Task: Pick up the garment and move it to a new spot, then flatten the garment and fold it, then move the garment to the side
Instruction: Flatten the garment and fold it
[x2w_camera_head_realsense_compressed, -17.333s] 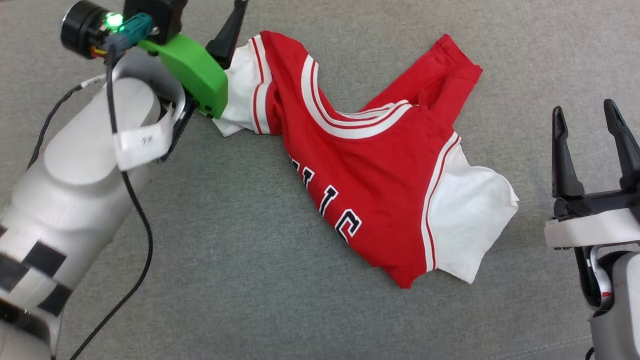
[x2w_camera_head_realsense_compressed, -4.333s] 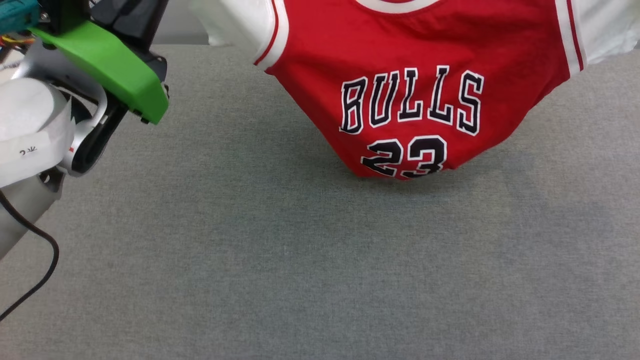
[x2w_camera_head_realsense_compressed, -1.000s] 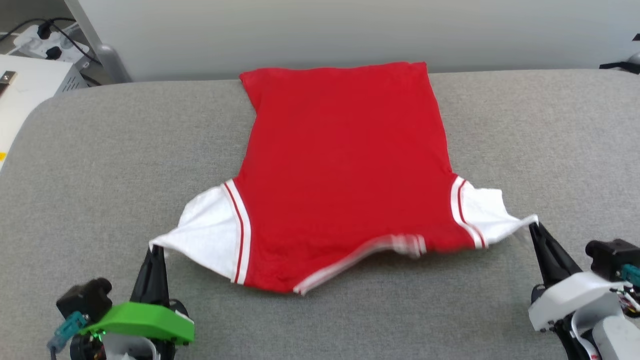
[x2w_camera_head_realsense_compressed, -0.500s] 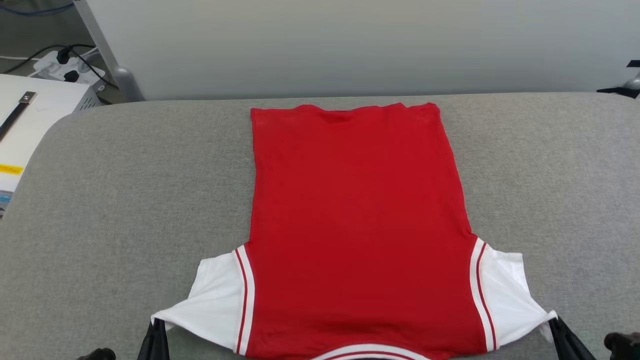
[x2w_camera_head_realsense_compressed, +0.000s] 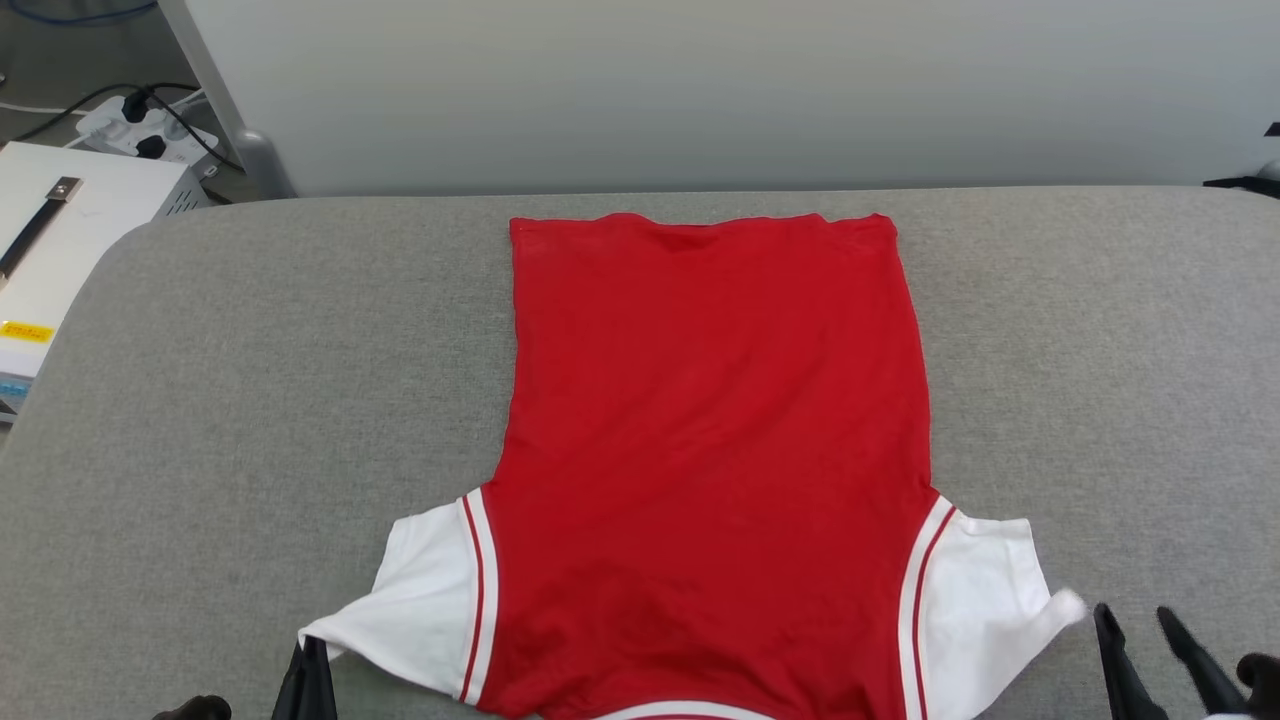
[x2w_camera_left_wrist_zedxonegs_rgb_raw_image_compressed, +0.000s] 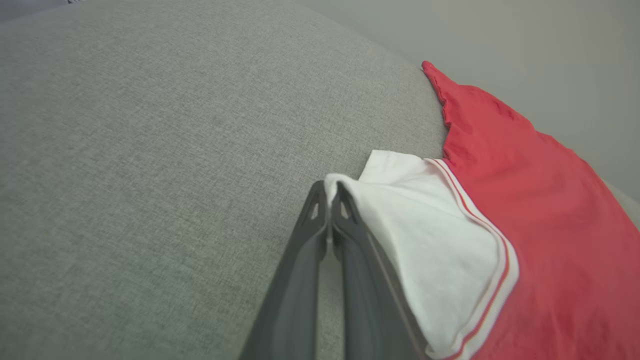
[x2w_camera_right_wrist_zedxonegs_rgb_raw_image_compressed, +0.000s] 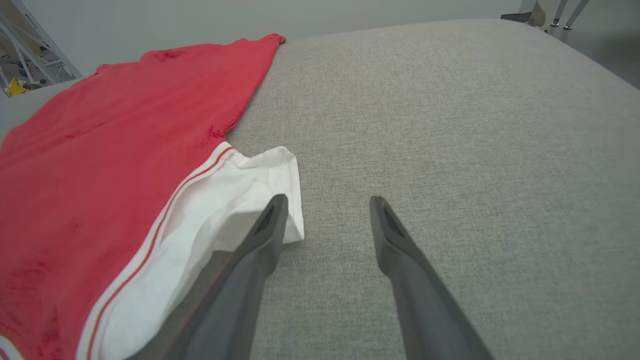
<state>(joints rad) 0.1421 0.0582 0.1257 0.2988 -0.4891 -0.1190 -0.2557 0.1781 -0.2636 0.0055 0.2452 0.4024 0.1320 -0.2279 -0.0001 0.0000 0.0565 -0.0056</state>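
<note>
In the head view, the garment (x2w_camera_head_realsense_compressed: 710, 450) lies spread out, plain red side up, on the grey padded surface (x2w_camera_head_realsense_compressed: 250, 400), with its hem at the far edge and its collar end nearest you. Half a second ago both sleeve tips were drawn out to points. Now the right sleeve (x2w_camera_head_realsense_compressed: 985, 600) has gone slack and its corner has curled back. The right gripper (x2w_camera_head_realsense_compressed: 1132, 615) stands just beside that corner with its two fingers parted. The left sleeve (x2w_camera_head_realsense_compressed: 420, 600) is still stretched to a point where the left gripper (x2w_camera_head_realsense_compressed: 310, 675) meets it.

In the left wrist view, the two dark fingers are pressed together and a pinch of the white sleeve corner sits between their tips. That side still has its hold. The fabric runs taut from the tips back to the striped trim.

In the right wrist view, the fingers are spread wide with only bare grey surface between them. One finger overlaps the sleeve's edge in this view, but you cannot tell whether it touches the cloth.

You have let go on the right only, so the flattening looks nearly finished. I judge the left hold stays while the right gripper closes again. Watch that the left hold does not drag the sleeve out of line before the fold begins.
</note>
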